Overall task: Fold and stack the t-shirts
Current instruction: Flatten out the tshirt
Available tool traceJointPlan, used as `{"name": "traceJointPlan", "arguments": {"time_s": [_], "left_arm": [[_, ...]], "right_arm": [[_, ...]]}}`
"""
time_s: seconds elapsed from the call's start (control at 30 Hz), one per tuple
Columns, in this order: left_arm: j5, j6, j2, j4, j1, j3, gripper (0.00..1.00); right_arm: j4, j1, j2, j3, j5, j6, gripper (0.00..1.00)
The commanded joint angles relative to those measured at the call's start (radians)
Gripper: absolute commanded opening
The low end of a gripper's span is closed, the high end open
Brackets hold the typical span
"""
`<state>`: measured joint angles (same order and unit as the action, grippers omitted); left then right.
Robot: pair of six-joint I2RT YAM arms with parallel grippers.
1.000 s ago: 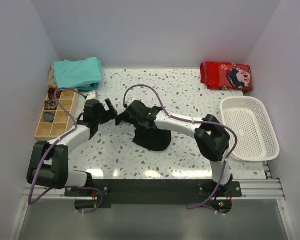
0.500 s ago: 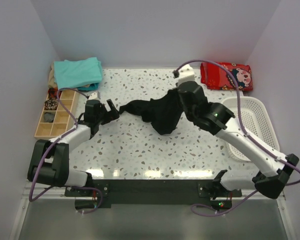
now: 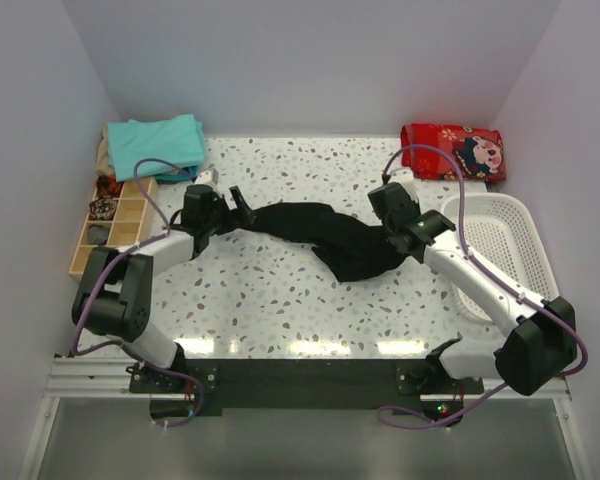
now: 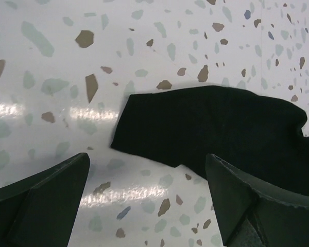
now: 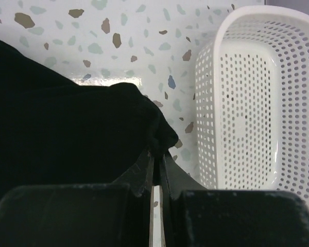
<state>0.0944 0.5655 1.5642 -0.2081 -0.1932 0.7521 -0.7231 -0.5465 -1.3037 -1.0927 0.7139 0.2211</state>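
- Dragged rightward since before, the large black cloth t-shirt [image 3: 325, 232] lies stretched across our speckled bench [image 3: 270, 295].
- Our right tool [image 5: 157, 154] pinches its edge; our left tool [image 4: 147, 167] stands spread at the other end.

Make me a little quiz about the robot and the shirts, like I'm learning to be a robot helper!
1. True or false: the right gripper is pinching the black t-shirt.
2. Pick one: where do the folded teal t-shirts lie? A) far left corner B) near right corner C) right in the middle
3. Fill the gap: the left gripper, by a corner of the black t-shirt, has its jaws ____ (open or shut).

Key: 1 true; 2 A; 3 open.
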Motion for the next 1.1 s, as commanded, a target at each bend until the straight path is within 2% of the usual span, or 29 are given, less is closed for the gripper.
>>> {"name": "traceJointPlan", "arguments": {"time_s": [0.0, 0.23, 0.53, 0.57, 0.6, 0.7, 0.73, 0.8, 0.87, 1.07], "left_arm": [[0.028, -0.007, 0.089, -0.048, -0.046, 0.111, 1.00], [0.038, 0.057, 0.190, -0.114, -0.101, 0.122, 1.00], [0.018, 0.054, 0.305, -0.131, -0.115, 0.173, 1.00], [0.027, 0.053, 0.316, -0.139, -0.117, 0.176, 0.97], [0.034, 0.050, 0.327, -0.143, -0.117, 0.185, 0.92], [0.054, 0.054, 0.356, -0.171, -0.121, 0.196, 0.52], [0.056, 0.056, 0.359, -0.177, -0.121, 0.197, 0.30], [0.056, 0.051, 0.358, -0.174, -0.123, 0.204, 0.09], [0.051, 0.034, 0.352, -0.172, -0.124, 0.217, 0.01], [0.036, -0.016, 0.289, -0.113, -0.126, 0.259, 0.00]], "right_arm": [[0.085, 0.008, -0.015, -0.026, -0.047, 0.011, 0.00], [0.128, 0.022, -0.022, -0.026, -0.083, -0.008, 0.00], [0.139, 0.028, -0.029, -0.027, -0.110, -0.005, 0.00], [0.139, 0.028, -0.031, -0.027, -0.110, -0.005, 0.00], [0.139, 0.028, -0.032, -0.027, -0.111, -0.005, 0.00], [0.140, 0.028, -0.037, -0.029, -0.113, -0.005, 0.00], [0.142, 0.028, -0.035, -0.029, -0.113, -0.005, 0.00], [0.142, 0.031, -0.035, -0.029, -0.110, -0.008, 0.00], [0.143, 0.033, -0.032, -0.029, -0.106, -0.009, 0.00], [0.131, 0.033, -0.022, -0.039, -0.102, -0.009, 0.00]]}}
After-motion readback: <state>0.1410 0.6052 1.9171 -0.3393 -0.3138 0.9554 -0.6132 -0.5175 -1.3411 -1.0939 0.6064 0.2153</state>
